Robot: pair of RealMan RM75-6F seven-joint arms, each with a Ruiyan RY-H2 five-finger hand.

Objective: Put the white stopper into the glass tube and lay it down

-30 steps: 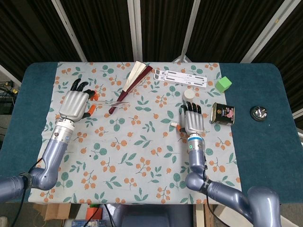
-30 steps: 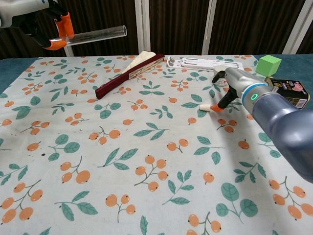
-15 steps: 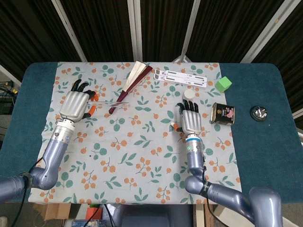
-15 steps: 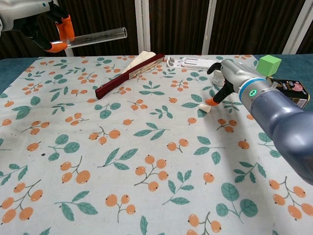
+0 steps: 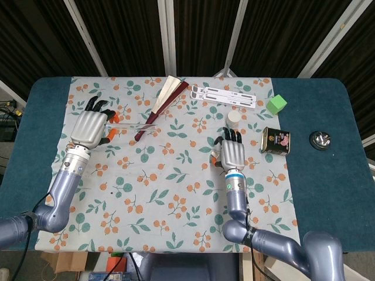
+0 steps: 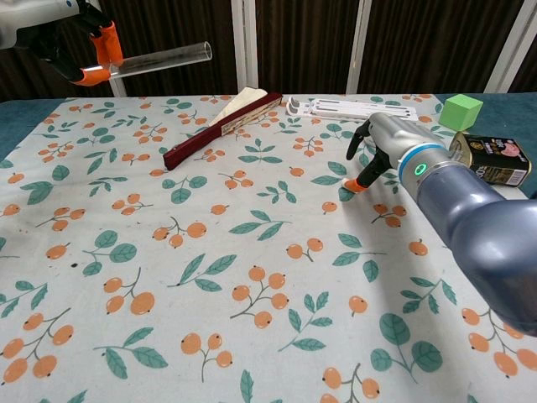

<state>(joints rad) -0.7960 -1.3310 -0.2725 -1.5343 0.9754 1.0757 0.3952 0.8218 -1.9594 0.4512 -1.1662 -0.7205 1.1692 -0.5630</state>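
My left hand (image 5: pixel 91 127) (image 6: pixel 59 34) holds the clear glass tube (image 5: pixel 139 124) (image 6: pixel 159 59) in the air at the far left. It pinches one end with orange fingertips; the tube lies level with its open end pointing right. My right hand (image 5: pixel 233 154) (image 6: pixel 388 143) hangs low over the flowered cloth (image 5: pixel 176 175) right of centre, fingers spread and pointing forward. Its orange thumb tip (image 6: pixel 357 185) touches the spot where the small white stopper lay. The stopper is hidden under that tip, and no grip on it shows.
A folded red and cream fan (image 5: pixel 161 105) (image 6: pixel 222 126) lies between the hands. A white slotted rack (image 5: pixel 225 95) (image 6: pixel 344 107) and a green cube (image 5: pixel 276 104) (image 6: pixel 462 111) sit at the back. Beside the right hand are a white jar (image 5: pixel 234 118) and a tin (image 5: pixel 275 140) (image 6: pixel 491 159). A metal bell (image 5: pixel 320 139) stands far right.
My right hand has slid left and toward me, and its thumb tip has come down on the stopper, covering it. The left hand and tube have barely moved.
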